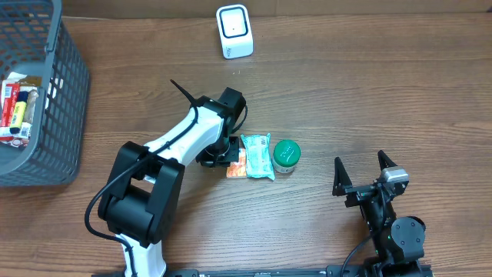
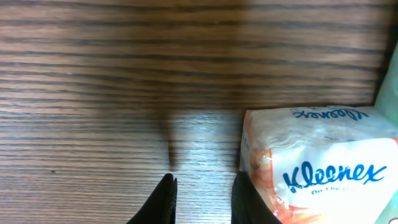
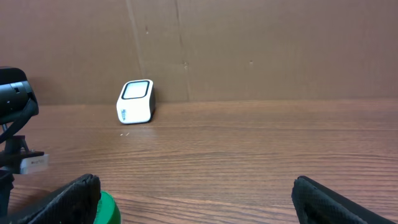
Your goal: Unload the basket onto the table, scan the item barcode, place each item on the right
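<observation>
Your left hand (image 2: pixel 202 202) sits low over the counter (image 2: pixel 93 93), fingers narrowly parted with only bare wood between them; it holds nothing. One finger (image 2: pixel 252 199) is just beside the edge of the Kleenex pack (image 2: pixel 317 168), which lies flat, and both fingers are to one side of it, not lined up to take it.

The pack is orange and white, with "Kleenex" in blue script on its face and again, inverted, along the far edge. The smaller line beneath is too blurred to read, and no barcode shows.

From overhead the pack touches a teal packet (image 1: pixel 257 156), with a green-lidded tub (image 1: pixel 287 154) beyond it. The scanner (image 1: pixel 234 31) stands well apart at the far edge, likely so that you can present a code to its window. Your right hand (image 1: pixel 361 175) waits wide and empty.
</observation>
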`<state>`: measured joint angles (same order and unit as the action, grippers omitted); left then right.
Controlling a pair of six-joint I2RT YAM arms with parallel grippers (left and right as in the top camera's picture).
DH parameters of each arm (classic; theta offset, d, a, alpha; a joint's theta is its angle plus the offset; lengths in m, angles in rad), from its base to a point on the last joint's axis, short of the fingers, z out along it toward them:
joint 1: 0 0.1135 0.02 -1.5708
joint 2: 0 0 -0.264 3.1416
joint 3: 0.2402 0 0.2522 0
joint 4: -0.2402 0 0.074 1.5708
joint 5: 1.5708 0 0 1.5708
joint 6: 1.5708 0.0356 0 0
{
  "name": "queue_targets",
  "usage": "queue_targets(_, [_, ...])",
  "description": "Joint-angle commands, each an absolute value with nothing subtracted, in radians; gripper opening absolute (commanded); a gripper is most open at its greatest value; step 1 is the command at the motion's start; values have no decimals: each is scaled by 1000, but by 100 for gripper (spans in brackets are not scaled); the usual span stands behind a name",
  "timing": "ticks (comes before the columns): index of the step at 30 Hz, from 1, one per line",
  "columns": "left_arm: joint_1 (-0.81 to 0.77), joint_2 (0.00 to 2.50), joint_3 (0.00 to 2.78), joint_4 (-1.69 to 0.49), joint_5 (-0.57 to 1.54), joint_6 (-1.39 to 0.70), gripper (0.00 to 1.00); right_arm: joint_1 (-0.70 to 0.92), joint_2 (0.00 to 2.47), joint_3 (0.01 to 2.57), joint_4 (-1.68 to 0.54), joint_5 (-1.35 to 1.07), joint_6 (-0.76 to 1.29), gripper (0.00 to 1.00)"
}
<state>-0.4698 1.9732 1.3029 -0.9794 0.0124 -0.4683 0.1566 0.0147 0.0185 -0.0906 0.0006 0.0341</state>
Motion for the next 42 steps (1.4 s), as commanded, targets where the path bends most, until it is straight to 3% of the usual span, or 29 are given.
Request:
queue_targets(1, [-483, 1962, 1297, -975, 26, -479, 15, 150, 3, 8, -84, 7, 42, 100])
queue_targets(6, [-483, 1962, 1297, -973, 26, -479, 15, 150, 3, 8, -84, 6, 42, 100])
queue_targets(9, [-483, 1962, 1298, -976, 26, -467, 4, 150, 3, 8, -84, 7, 42, 100])
queue_targets(15, [-479, 1961, 1346, -1015, -38, -463, 4, 150, 3, 8, -84, 7, 42, 100])
queue_targets(27, [-350, 1961, 1933, -1385, -305, -299, 13, 150, 3, 8, -84, 7, 42, 100])
queue_targets(31, [-298, 1961, 2174, -1463, -367, -216, 29, 150, 3, 8, -84, 7, 42, 100])
queue_targets(32, [-285, 1961, 2226, -1467, -369, -176, 49, 150, 3, 8, -84, 6, 42, 100])
queue_targets(34, [-255, 1961, 2336, -1465, -369, -97, 64, 150, 3, 8, -84, 6, 42, 100])
queue_targets(38, [-163, 1961, 2537, -1441, -376, 18, 70, 150, 3, 8, -84, 6, 42, 100])
queue_targets(42, [-39, 1961, 2635, -1395, -374, 56, 86, 150, 3, 8, -84, 6, 42, 100])
